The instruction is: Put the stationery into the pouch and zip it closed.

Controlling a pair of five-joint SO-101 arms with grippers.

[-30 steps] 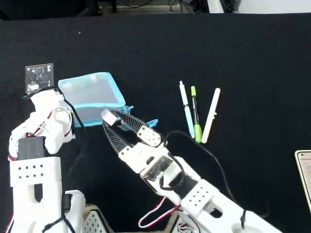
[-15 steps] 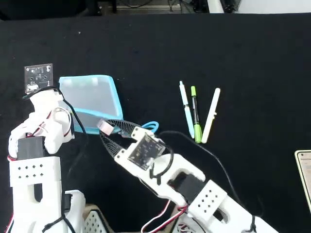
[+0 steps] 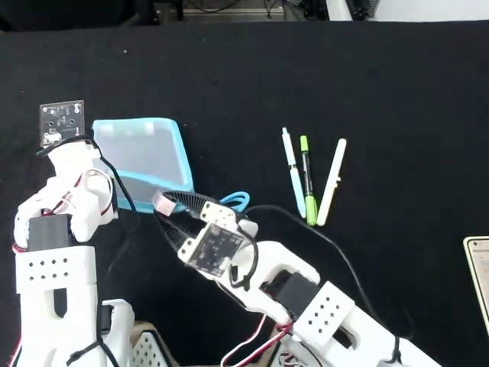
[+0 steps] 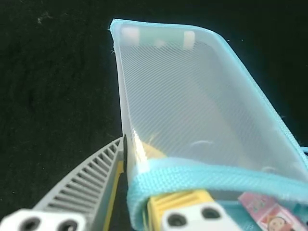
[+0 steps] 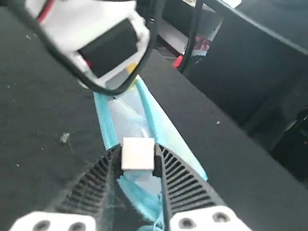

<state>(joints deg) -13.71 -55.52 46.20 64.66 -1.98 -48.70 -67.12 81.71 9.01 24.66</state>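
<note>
Over on the left side of the black table [image 3: 382, 92] sits the see-through pouch [image 3: 141, 149] with its blue trim, held up at one edge; the left gripper [image 4: 132, 144] is clamped onto the pouch's near edge, grey finger outside the wall and the yellow one inside the mouth, so it's pinching the fabric. The right gripper [image 5: 138, 163] is squeezed tight on a small white block [image 5: 138, 153], held right at that same near edge of the pouch, close to the left arm; the blue zipper loop [image 3: 237, 200] sticks out just beside the right arm. Three pens lie well apart from the pouch toward the middle of the table: a pale blue one [image 3: 293, 172], a green one [image 3: 307, 180] and a white one [image 3: 332, 182], side by side; a phone [image 3: 477, 264] pokes in at the far right edge.
</note>
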